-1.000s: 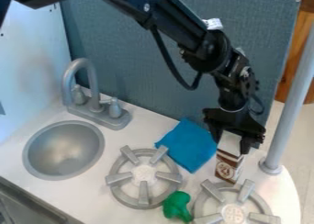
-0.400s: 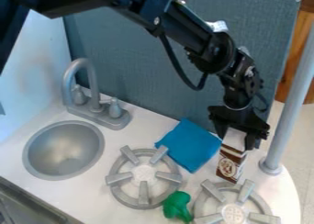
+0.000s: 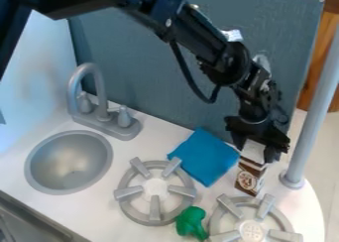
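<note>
The black gripper (image 3: 254, 154) hangs down at the right of the counter, its fingers on both sides of the white top of a small brown and white carton (image 3: 249, 180), and it is shut on it. The carton stands upright at the back of the right burner. Left of the carton lies a blue cloth (image 3: 204, 157), close to the gripper's left side. A green toy vegetable (image 3: 191, 222) lies between the two burners at the front.
Grey burner grates stand at the middle (image 3: 155, 219) and front right (image 3: 231, 206). A sink (image 3: 69, 161) with a faucet (image 3: 98, 94) is at left. A grey post (image 3: 311, 107) rises at right, beside the gripper; a blue-grey panel (image 3: 152, 62) stands behind.
The gripper has moved slightly right since the first frame, and the carton's top has shifted a little with it. The upper arm has also swung to the right.
</note>
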Robot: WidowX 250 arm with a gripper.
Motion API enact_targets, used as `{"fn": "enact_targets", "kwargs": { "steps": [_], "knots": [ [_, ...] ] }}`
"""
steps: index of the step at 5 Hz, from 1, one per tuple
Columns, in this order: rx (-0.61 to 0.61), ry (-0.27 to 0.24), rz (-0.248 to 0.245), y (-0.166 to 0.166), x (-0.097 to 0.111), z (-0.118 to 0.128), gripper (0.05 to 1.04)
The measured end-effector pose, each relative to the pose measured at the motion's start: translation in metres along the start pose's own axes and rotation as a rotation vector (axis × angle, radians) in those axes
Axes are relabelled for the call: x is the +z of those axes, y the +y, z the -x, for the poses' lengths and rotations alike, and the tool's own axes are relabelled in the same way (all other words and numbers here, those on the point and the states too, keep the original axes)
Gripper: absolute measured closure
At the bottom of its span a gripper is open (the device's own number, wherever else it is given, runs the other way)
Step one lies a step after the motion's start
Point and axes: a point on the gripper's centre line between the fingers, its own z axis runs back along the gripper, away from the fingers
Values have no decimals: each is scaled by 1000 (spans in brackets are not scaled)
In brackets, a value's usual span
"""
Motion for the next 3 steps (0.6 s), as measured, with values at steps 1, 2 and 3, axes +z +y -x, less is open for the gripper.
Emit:
{"fn": "enact_targets", "kwargs": {
  "steps": [1, 2, 3],
  "knots": [
    [-26, -39, -7, 2, -2, -3, 265],
    [-26, -68, 1, 0, -1, -7, 221],
    [-26, -85, 3, -1, -2, -9, 73]
  ]
}}
